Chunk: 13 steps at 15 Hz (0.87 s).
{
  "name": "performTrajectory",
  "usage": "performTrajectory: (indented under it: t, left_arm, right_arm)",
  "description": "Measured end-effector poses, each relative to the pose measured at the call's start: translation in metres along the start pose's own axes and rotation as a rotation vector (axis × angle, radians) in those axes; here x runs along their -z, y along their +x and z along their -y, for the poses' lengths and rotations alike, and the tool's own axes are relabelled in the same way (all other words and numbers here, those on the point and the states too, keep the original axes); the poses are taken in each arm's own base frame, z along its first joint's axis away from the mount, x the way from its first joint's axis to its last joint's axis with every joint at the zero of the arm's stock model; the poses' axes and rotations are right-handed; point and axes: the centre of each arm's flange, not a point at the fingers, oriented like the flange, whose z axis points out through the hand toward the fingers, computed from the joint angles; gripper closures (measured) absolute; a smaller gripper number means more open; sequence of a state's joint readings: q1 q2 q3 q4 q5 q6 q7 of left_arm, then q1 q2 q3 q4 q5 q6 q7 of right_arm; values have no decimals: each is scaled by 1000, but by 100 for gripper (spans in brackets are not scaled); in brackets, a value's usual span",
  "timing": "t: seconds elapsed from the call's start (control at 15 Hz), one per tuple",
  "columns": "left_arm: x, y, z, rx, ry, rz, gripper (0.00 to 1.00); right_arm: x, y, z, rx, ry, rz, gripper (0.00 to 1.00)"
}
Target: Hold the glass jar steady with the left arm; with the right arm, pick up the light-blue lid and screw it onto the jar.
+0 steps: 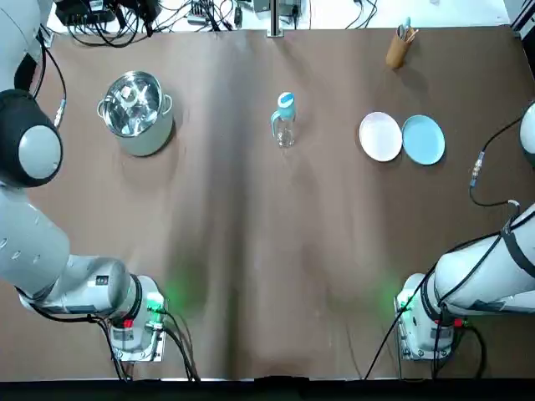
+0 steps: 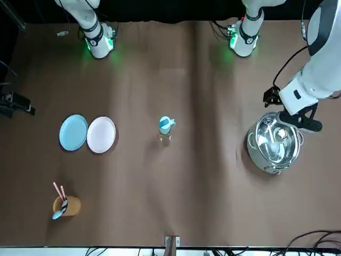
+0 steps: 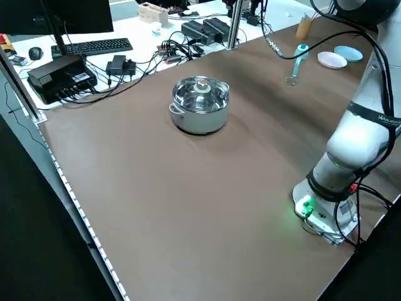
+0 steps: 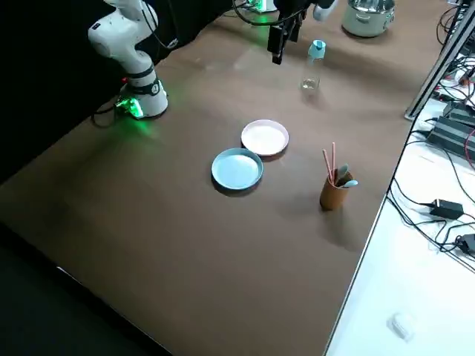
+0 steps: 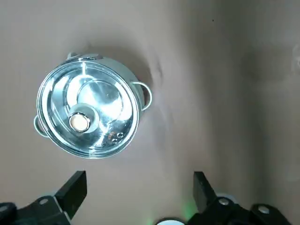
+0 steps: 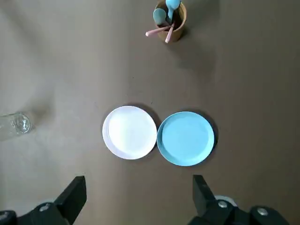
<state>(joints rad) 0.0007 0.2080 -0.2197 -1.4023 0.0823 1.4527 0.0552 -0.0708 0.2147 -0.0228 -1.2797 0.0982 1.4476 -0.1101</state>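
Observation:
The glass jar (image 1: 285, 129) stands upright at the middle of the table's far half, and the light-blue lid (image 1: 286, 102) sits on top of it. The front view shows the jar (image 2: 164, 136) and lid (image 2: 165, 124) standing alone, with nothing touching them. My left gripper (image 5: 139, 194) hangs open and empty high over the steel pot, far left of the jar. My right gripper (image 6: 139, 197) hangs open and empty high over the two plates, with the jar (image 6: 14, 125) off at the edge of its wrist view.
A lidded steel pot (image 1: 135, 113) stands at the far left. A white plate (image 1: 380, 136) and a light-blue plate (image 1: 423, 139) lie side by side right of the jar. A brown cup of utensils (image 1: 399, 48) stands at the far right. Cables run beyond the far edge.

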Motion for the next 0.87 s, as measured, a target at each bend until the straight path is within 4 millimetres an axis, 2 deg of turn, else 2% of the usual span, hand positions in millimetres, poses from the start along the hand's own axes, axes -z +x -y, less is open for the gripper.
performTrajectory:
  t: [0.13,0.4,0.47,0.67,0.87]
  left_arm:
    - [-3,3,7,16,-1,-4,0]
    - [3,5,46,90,-2,-73,0]
    - [4,8,50,97,-1,-100,0]
    - [9,17,44,172,-3,-177,0]
    - [8,19,37,218,-8,-184,0]
  right_arm:
    - [0,0,0,0,0,0,0]
    - [0,0,0,0,0,0,0]
    - [0,0,0,0,0,0,0]
    - [0,0,0,0,0,0,0]
    - [0,0,0,-1,0,0,0]
